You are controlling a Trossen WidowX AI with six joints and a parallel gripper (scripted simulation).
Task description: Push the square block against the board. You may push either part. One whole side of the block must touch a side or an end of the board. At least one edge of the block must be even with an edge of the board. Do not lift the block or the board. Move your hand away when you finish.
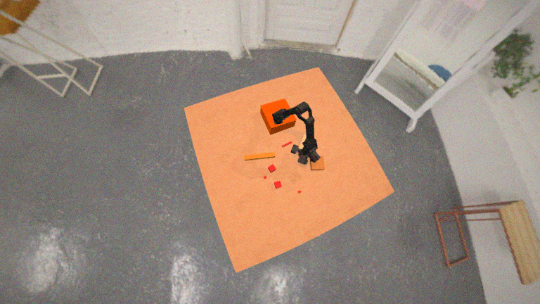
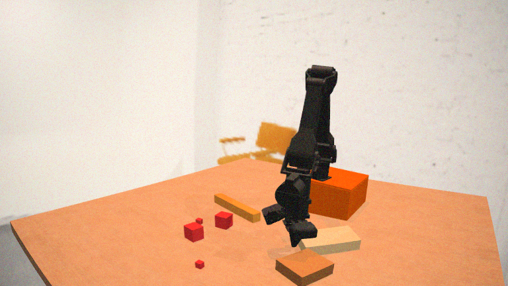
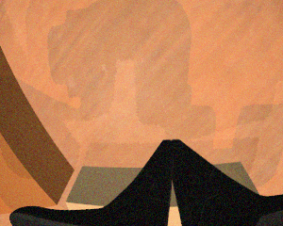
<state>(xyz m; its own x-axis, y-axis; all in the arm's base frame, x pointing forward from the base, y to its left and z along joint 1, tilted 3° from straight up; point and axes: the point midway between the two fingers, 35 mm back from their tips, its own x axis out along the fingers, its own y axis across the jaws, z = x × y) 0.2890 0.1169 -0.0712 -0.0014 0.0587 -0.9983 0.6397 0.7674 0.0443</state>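
Pointing down at the orange table top, the black parallel-jaw gripper is clenched and grasps nothing; in the wrist view its two fingers meet at one tip, with only a thin slit between them lower down. The flat square brown wooden block lies on the table just near of the fingertips and a little to the right, well in from the edges of the table. The pale tan rectangular wooden board lies just right of the fingertips and just far of the block. From the exterior view I cannot tell if the fingertips touch the board, or if the block touches it; a corner of the block seems to sit beside the near long side of the board, and the two are not parallel. In the top view the block shows just beside the gripper, and the board is mostly hidden under the arm. A bright orange box carries the base of the arm, further away. A long orange bar and several small red cubes lie to the left, well apart from the gripper.
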